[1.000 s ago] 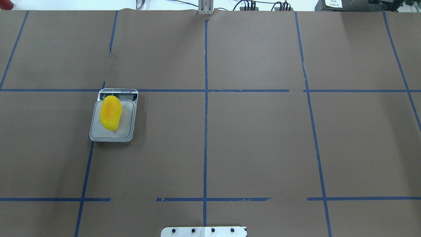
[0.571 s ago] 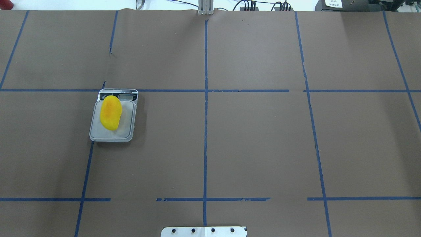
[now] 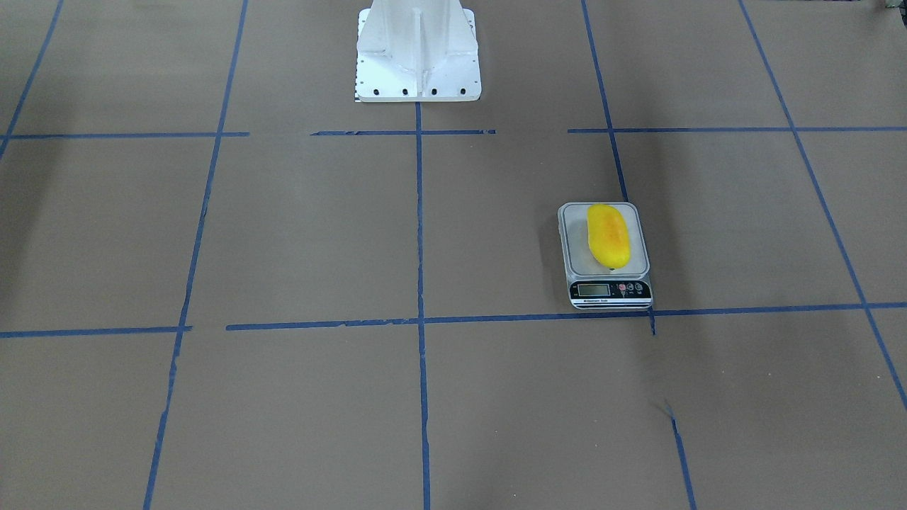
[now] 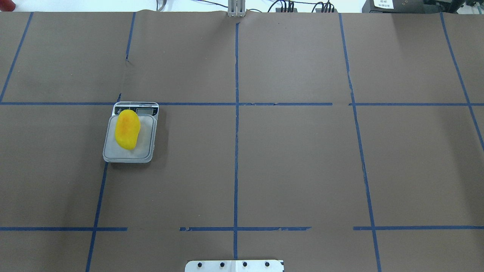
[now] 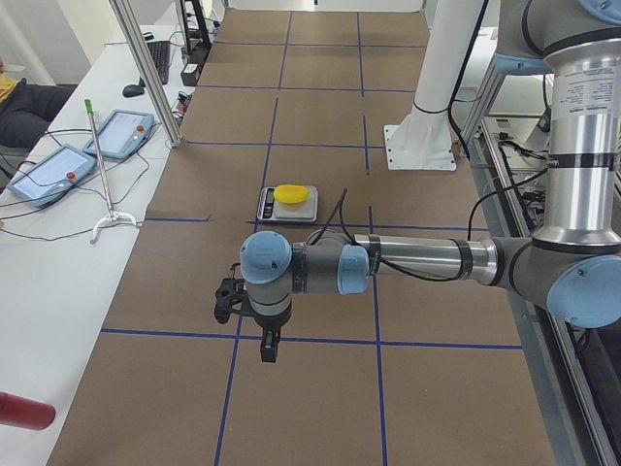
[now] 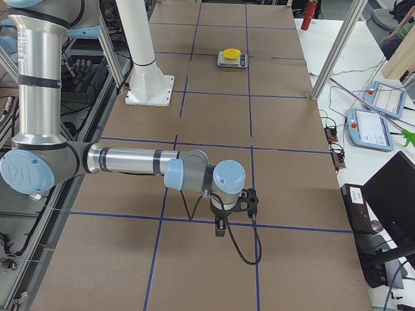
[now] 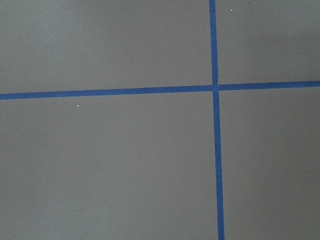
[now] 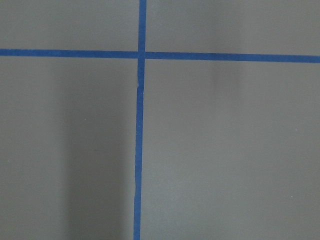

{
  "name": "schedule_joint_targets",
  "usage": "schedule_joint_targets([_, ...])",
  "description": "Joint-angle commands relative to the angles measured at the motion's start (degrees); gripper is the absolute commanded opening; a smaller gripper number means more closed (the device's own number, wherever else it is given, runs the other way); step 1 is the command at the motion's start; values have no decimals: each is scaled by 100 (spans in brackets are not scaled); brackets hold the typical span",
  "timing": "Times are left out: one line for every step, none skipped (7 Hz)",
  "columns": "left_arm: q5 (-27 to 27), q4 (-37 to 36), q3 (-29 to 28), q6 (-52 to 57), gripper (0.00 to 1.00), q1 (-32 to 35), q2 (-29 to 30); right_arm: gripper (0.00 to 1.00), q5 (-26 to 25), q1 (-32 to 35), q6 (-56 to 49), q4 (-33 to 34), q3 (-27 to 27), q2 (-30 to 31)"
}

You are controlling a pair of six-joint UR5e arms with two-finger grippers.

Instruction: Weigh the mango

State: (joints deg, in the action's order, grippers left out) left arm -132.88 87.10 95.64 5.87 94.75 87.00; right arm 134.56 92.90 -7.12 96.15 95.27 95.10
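Observation:
The mango (image 4: 127, 129), glossy yellow with an orange blush, lies lengthwise on the platform of a small grey digital scale (image 4: 145, 148) on the table's left half. They also show in the front view, mango (image 3: 609, 236) on scale (image 3: 577, 249), and in the side views (image 5: 292, 194) (image 6: 231, 53). My left gripper (image 5: 226, 300) hangs far from the scale, over the table's left end. My right gripper (image 6: 251, 200) hangs over the table's right end. I cannot tell if either is open or shut. Both wrist views show only brown paper and blue tape.
The robot's white base pedestal (image 3: 418, 49) stands at the table's near-robot edge. Blue tape lines grid the brown paper. Off the table lie teach tablets (image 5: 44, 170) (image 6: 374, 127), cables, a metal frame post (image 5: 146, 68) and a red object (image 5: 24, 413).

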Motion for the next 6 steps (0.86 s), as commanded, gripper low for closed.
schedule_joint_targets([-1,0,7,2,100,0,2,100,0,0,0,0,0,0])
schedule_joint_targets([-1,0,16,2,100,0,10,100,0,0,0,0,0,0])
schedule_joint_targets([-1,0,16,2,100,0,2,100,0,0,0,0,0,0])
schedule_joint_targets([-1,0,16,2,100,0,2,100,0,0,0,0,0,-9])
schedule_joint_targets([-1,9,16,2,100,-9,19,100,0,0,0,0,0,0])
schedule_joint_targets([-1,0,-1,2,100,-9,63,100,0,0,0,0,0,0])
